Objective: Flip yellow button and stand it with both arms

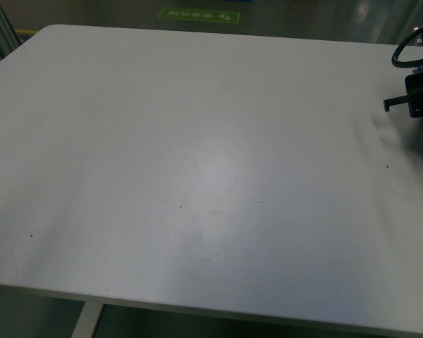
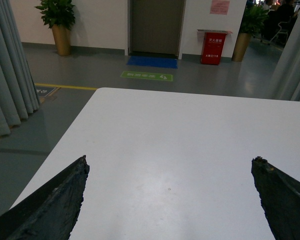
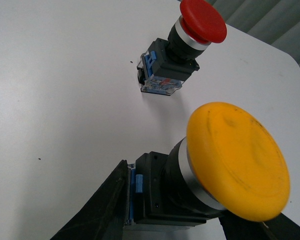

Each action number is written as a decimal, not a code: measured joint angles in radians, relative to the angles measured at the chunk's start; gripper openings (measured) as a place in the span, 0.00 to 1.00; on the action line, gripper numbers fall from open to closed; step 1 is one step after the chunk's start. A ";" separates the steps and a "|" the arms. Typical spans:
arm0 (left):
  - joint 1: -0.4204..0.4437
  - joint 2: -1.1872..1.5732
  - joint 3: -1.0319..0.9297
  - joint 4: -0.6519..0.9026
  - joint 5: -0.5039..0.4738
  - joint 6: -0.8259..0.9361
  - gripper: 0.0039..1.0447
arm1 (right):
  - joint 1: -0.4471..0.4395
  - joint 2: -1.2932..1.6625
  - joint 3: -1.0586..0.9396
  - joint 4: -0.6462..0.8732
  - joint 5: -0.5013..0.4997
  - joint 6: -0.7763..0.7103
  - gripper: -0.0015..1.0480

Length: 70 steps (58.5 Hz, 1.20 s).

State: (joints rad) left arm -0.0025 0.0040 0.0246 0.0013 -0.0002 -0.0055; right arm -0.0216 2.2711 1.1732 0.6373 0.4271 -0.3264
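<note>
Two push-buttons appear in the right wrist view. The yellow button (image 3: 235,160) sits between the fingers of the right gripper (image 3: 185,200), pinched there: one finger (image 3: 97,210) presses against the end of its black and blue contact block, while the other is largely hidden under the broad mushroom cap. Beyond the fingertips and well apart from the held button, a red-capped button (image 3: 177,50) stands upright on the white table (image 3: 50,75). The left gripper (image 2: 171,165) hovers above the tabletop with its jaws spread wide. From the front, only part of the right gripper (image 1: 412,98) shows, over the table's right side.
</note>
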 joint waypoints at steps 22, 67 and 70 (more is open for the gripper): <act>0.000 0.000 0.000 0.000 0.000 0.000 0.94 | -0.031 0.043 0.008 0.006 0.002 -0.033 0.41; 0.000 0.000 0.000 0.000 0.000 0.000 0.94 | -0.052 0.037 0.023 -0.048 -0.029 0.010 0.93; 0.000 0.000 0.000 0.000 0.000 0.000 0.94 | -0.053 0.036 0.023 -0.051 -0.033 0.012 0.92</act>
State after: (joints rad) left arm -0.0025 0.0040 0.0246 0.0013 -0.0002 -0.0051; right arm -0.0746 2.3074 1.1957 0.5861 0.3943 -0.3141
